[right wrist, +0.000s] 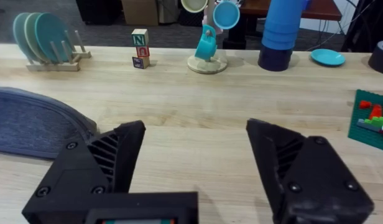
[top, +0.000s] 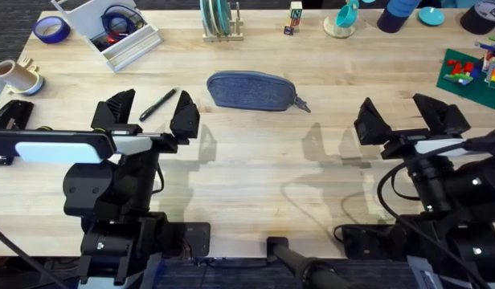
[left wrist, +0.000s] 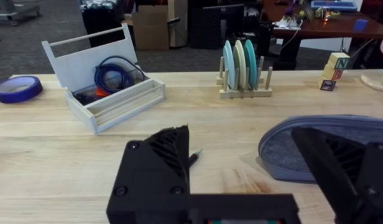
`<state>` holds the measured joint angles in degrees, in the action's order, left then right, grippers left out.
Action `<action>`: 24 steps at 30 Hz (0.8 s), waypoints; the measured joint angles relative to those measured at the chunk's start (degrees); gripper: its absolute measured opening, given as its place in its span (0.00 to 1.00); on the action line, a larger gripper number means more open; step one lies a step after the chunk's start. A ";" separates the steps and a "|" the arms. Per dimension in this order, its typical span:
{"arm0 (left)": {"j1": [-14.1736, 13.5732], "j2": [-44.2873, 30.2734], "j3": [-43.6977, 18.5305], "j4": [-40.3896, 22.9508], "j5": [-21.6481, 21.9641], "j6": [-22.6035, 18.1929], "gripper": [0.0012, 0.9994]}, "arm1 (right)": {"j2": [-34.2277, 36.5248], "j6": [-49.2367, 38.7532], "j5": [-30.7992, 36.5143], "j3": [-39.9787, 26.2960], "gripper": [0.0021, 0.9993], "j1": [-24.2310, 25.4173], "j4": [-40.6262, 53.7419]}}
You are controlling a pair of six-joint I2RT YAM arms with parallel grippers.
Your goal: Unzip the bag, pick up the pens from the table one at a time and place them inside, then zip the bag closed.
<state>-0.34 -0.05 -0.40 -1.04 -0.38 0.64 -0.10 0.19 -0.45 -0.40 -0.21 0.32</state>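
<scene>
The blue-grey pencil pouch (top: 251, 90) lay zipped on the wooden table (top: 255, 177), the black pen (top: 157, 104) just beside its left end. The left gripper (top: 148, 117) stood wide open over the pen, holding nothing. The right gripper (top: 408, 119), also wide open, was empty.

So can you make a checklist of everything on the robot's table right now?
Surface: pale wooden table, bare in the middle.
Job's things: blue-grey bag lying flat, pull tab at its right end; black pen on the table left of it, apart from the bag.
Clutter: white box with blue cord, tape roll, plate rack, letter blocks, teal cup, brick plate.
Grippers: left gripper fingers open, straddling the pen; right gripper open, holding nothing.
Cables: black cable by the right arm.
Surroundings: dark floor, desk and cardboard box behind.
</scene>
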 joint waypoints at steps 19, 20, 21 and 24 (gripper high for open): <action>0.00 0.00 0.00 0.00 -0.01 -0.02 0.99 | 0.00 0.00 -0.02 0.00 1.00 0.00 -0.28; 0.00 0.00 0.00 0.00 -0.02 0.00 0.99 | 0.00 0.14 -0.02 0.00 1.00 0.00 -0.42; 0.00 0.00 0.00 0.00 0.00 -0.01 0.99 | 0.00 0.45 -0.07 0.00 1.00 0.00 -0.67; 0.00 0.00 -0.02 0.00 -0.02 0.00 0.99 | 0.00 2.29 -0.29 -0.07 1.00 0.00 -1.24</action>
<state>-0.34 -0.05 -0.43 -1.04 -0.40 0.64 -0.09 2.48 -0.74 -0.47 -0.21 -0.92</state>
